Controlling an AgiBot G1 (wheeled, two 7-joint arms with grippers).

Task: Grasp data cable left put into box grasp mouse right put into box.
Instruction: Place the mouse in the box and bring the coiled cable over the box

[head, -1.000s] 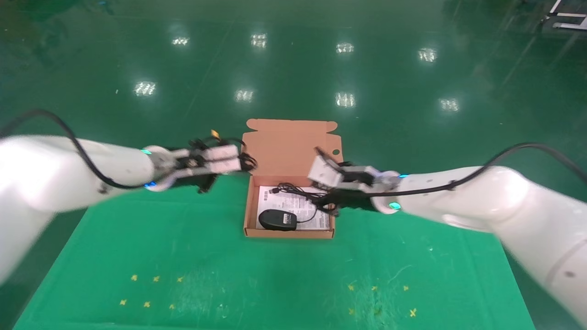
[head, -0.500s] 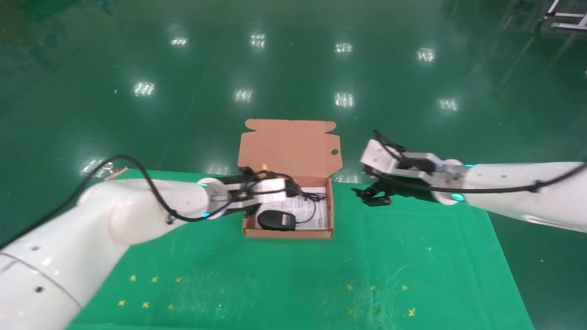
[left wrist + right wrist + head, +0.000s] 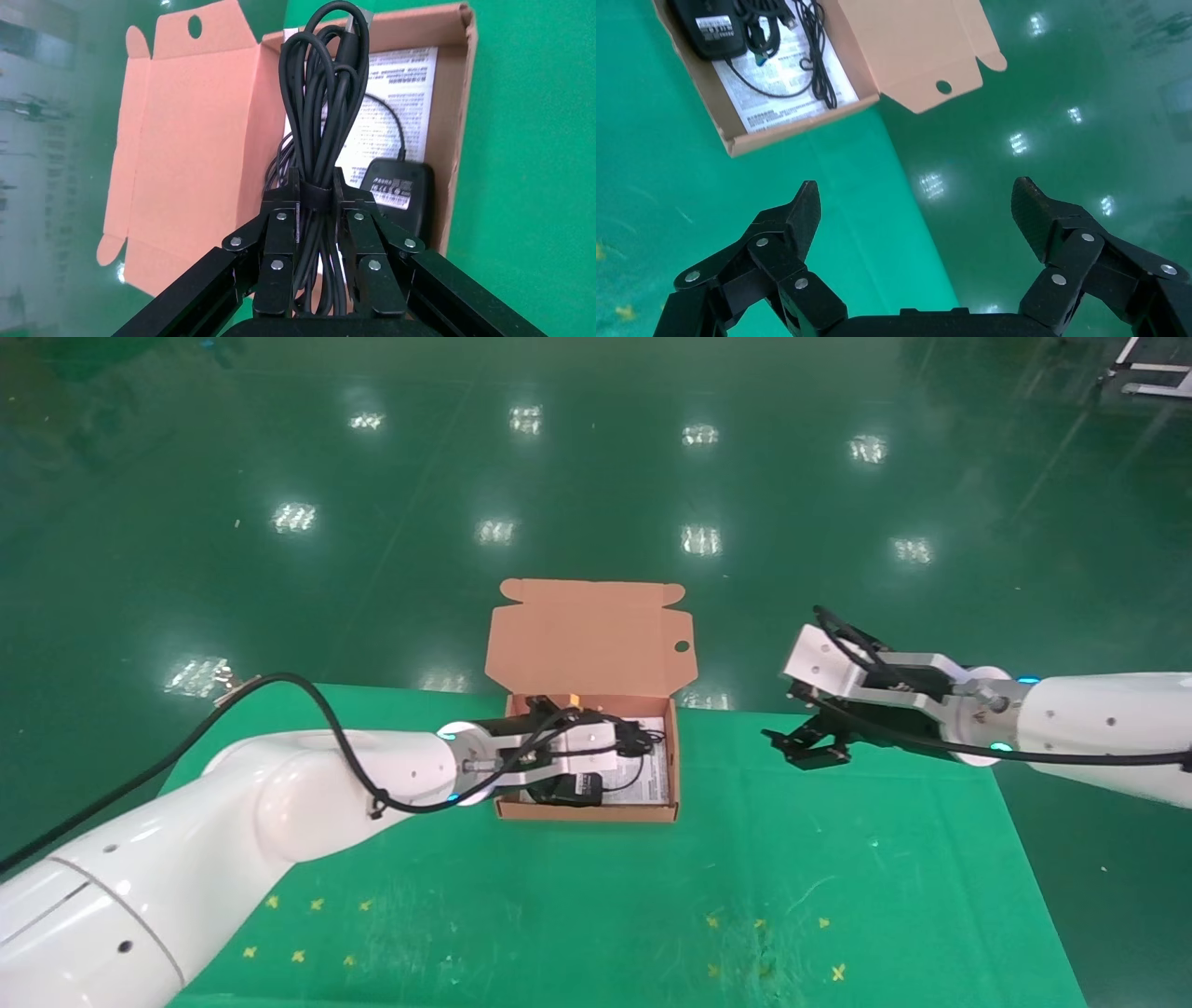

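We saw left gripper (image 3: 313, 210) over the box (image 3: 585, 812), fingers clamped on the cable bundle (image 3: 325, 105) | mouse (image 3: 398, 188) lay inside box | right gripper (image 3: 916, 203) beside box, fingers wide.

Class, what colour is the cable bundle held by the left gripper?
Black; the cable bundle shows best in the left wrist view.

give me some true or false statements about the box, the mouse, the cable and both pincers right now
1. The left pincer is shut on the cable bundle. True.
2. The mouse lies on the green mat. False: it sits inside the box, on a printed sheet.
3. The right pincer is open and holds nothing. True.
4. The box lid is closed. False: it stands open.
5. The right pincer is over the box. False: it is off to the box's right side.
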